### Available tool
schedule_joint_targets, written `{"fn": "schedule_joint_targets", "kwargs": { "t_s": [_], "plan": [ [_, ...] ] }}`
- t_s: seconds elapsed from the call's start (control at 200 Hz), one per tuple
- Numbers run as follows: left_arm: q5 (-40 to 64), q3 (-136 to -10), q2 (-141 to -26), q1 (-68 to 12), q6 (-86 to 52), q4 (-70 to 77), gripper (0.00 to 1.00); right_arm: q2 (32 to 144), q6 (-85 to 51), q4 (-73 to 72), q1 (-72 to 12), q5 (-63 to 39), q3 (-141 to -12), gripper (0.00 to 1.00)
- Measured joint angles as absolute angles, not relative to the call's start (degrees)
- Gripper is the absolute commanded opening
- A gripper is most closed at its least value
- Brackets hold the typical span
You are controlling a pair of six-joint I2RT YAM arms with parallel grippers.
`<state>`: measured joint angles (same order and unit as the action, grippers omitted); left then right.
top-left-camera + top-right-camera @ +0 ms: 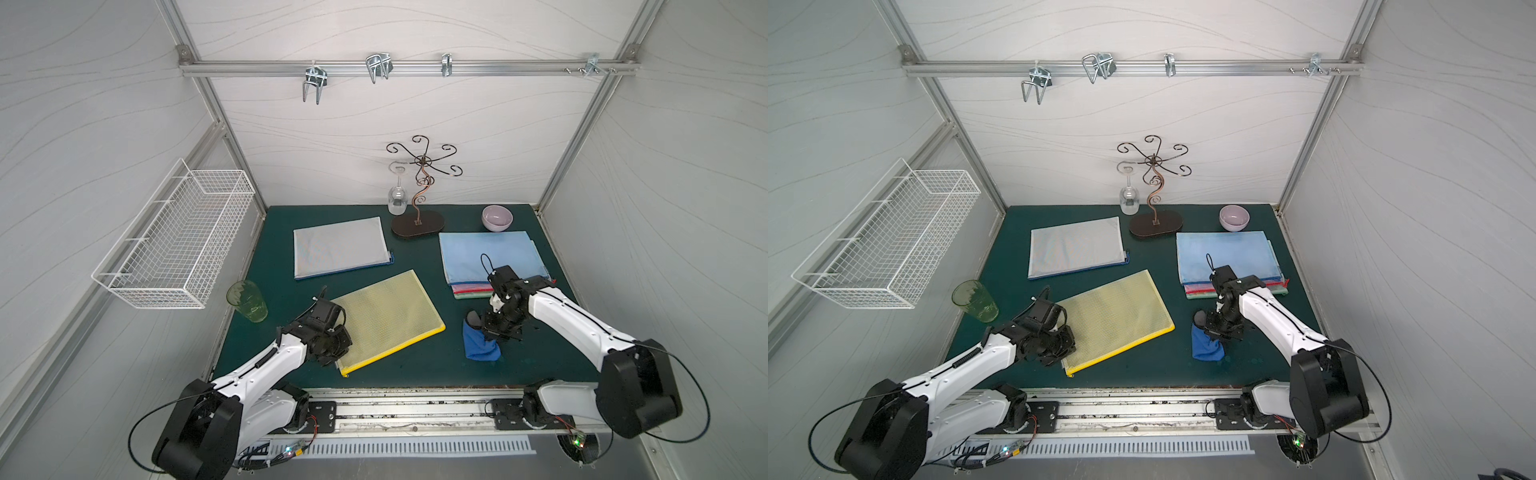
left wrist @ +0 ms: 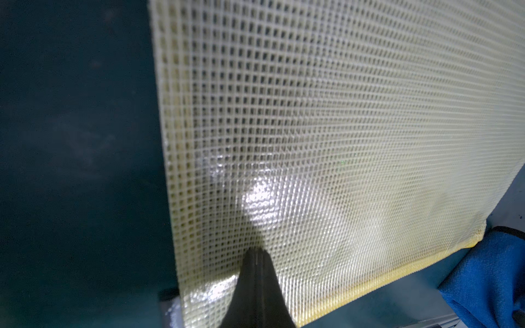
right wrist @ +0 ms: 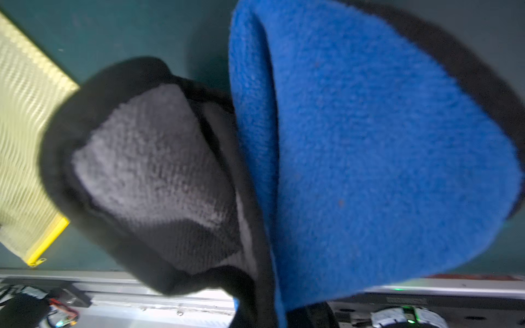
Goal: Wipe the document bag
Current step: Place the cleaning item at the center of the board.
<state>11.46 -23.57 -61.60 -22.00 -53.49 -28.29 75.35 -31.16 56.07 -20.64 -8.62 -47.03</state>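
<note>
A yellow mesh document bag (image 1: 388, 316) (image 1: 1117, 316) lies flat in the middle of the green mat, its yellow zipper edge toward the front. My left gripper (image 1: 334, 347) (image 2: 256, 251) is shut, and its tip presses down on the bag's (image 2: 312, 113) near-left corner. To the right of the bag, my right gripper (image 1: 492, 328) (image 1: 1219, 328) is shut on a blue cloth (image 1: 480, 345) (image 3: 383, 142) with a grey, black-edged underside. The cloth hangs down to the mat, apart from the bag, and hides the right fingers in the right wrist view.
A grey document bag (image 1: 338, 247) lies behind the yellow one. A stack of blue and coloured bags (image 1: 490, 255) sits at the back right. A lilac bowl (image 1: 497, 217), a glass stand (image 1: 417, 224) with a wine glass (image 1: 397, 199), a green tumbler (image 1: 247, 301) and a wire basket (image 1: 178, 245) ring the mat.
</note>
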Motion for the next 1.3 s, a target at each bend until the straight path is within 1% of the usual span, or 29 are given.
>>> {"fn": "schedule_joint_targets", "kwargs": {
  "t_s": [0.075, 0.11, 0.125, 0.135, 0.14, 0.145, 0.165, 0.18, 0.195, 0.28, 0.435, 0.53, 0.78, 0.865, 0.94, 1.011, 1.146, 1.196, 1.296],
  "plan": [
    [11.44, -23.81, -61.89, -22.02, -53.12, -28.42, 0.0, 77.01, -32.12, 53.43, -19.57, -10.87, -45.1, 0.49],
    [11.42, -23.92, -62.0, -22.0, -52.93, -28.51, 0.0, 77.28, -32.58, 52.49, -19.16, -11.77, -44.03, 0.64],
    [11.42, -23.97, -62.02, -22.0, -52.88, -28.56, 0.0, 77.3, -33.04, 52.25, -19.0, -12.12, -43.57, 0.67],
    [11.42, -23.99, -62.04, -22.0, -52.84, -28.56, 0.0, 77.3, -32.97, 52.16, -18.94, -12.38, -43.33, 0.72],
    [11.42, -23.99, -62.06, -22.0, -52.77, -28.56, 0.0, 77.3, -32.93, 52.16, -18.92, -12.45, -43.27, 0.78],
    [11.42, -24.01, -62.08, -22.0, -52.73, -28.58, 0.0, 77.25, -33.19, 52.21, -18.85, -12.51, -43.13, 0.81],
    [11.4, -24.05, -62.08, -22.0, -52.66, -28.6, 0.0, 77.14, -33.12, 52.21, -18.76, -12.73, -42.83, 0.86],
    [11.4, -24.08, -62.11, -22.0, -52.6, -28.64, 0.0, 76.9, -33.28, 52.27, -18.68, -12.91, -42.61, 0.96],
    [11.4, -24.1, -62.11, -22.0, -52.53, -28.64, 0.0, 76.73, -33.76, 52.29, -18.65, -13.02, -42.46, 0.99],
    [11.35, -24.21, -62.11, -22.0, -52.18, -28.82, 0.0, 73.49, -34.57, 53.04, -18.63, -13.23, -42.22, 0.99],
    [10.87, -24.64, -60.86, -22.0, -51.22, -29.93, 0.0, 62.81, -36.77, 57.14, -18.63, -13.06, -44.31, 0.99],
    [10.52, -26.37, -59.48, -22.0, -50.28, -31.22, 0.0, 59.75, -37.32, 59.72, -18.68, -12.88, -46.06, 0.99],
    [9.82, -31.88, -56.99, -22.2, -47.92, -33.06, 0.0, 58.63, -37.47, 63.29, -19.18, -12.23, -46.85, 0.99],
    [9.45, -33.26, -56.47, -23.46, -47.03, -33.98, 0.0, 60.6, -37.06, 63.05, -19.84, -12.1, -46.87, 0.99],
    [9.56, -35.38, -56.49, -26.11, -46.3, -33.98, 0.0, 63.46, -36.77, 61.91, -21.47, -11.86, -46.87, 0.99],
    [10.24, -38.3, -57.93, -29.28, -45.6, -33.28, 0.07, 66.37, -36.34, 60.29, -22.7, -12.1, -46.87, 0.99],
    [11.88, -44.58, -65.14, -36.86, -43.51, -28.69, 0.25, 70.06, -35.79, 56.29, -23.79, -12.71, -46.04, 0.99],
    [12.69, -46.48, -68.27, -40.12, -42.11, -26.72, 0.27, 70.32, -35.57, 55.37, -23.77, -12.75, -45.54, 0.99],
    [14.02, -49.58, -74.39, -45.67, -40.38, -22.76, 0.3, 70.72, -35.24, 54.24, -23.77, -12.91, -45.04, 0.99]
  ]
}}
